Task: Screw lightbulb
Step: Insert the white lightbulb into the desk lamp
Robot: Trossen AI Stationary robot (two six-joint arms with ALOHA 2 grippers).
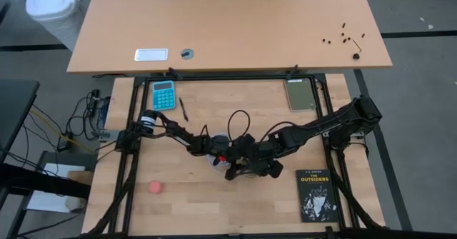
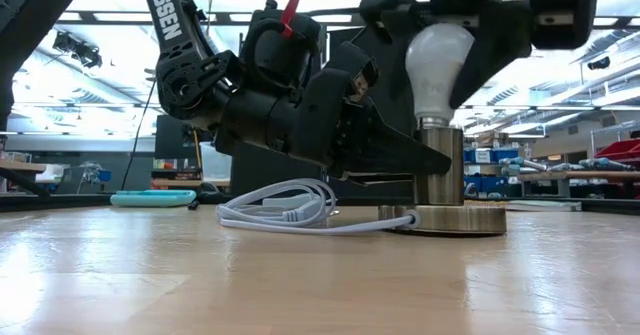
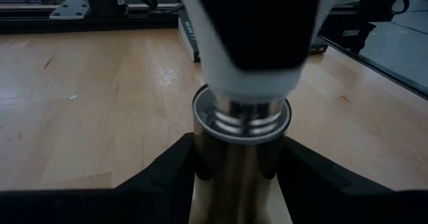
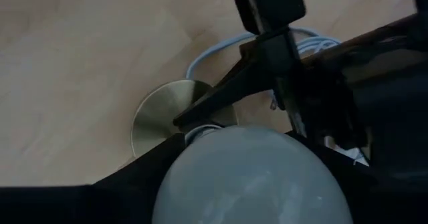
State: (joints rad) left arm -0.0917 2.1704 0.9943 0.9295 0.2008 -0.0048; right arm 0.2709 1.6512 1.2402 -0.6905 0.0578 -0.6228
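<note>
While socketed: frosted white upright lightbulb [image 2: 436, 60]

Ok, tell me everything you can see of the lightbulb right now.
The lightbulb is white, frosted and pear-shaped, standing upright with its grey screw base down in the brass socket. The right gripper clasps its globe from above; the left gripper pinches the socket stem. Some threads show above the socket rim.

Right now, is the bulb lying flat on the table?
No, the bulb stands upright with its metal base in the socket, held from above by the right fingers.
</note>
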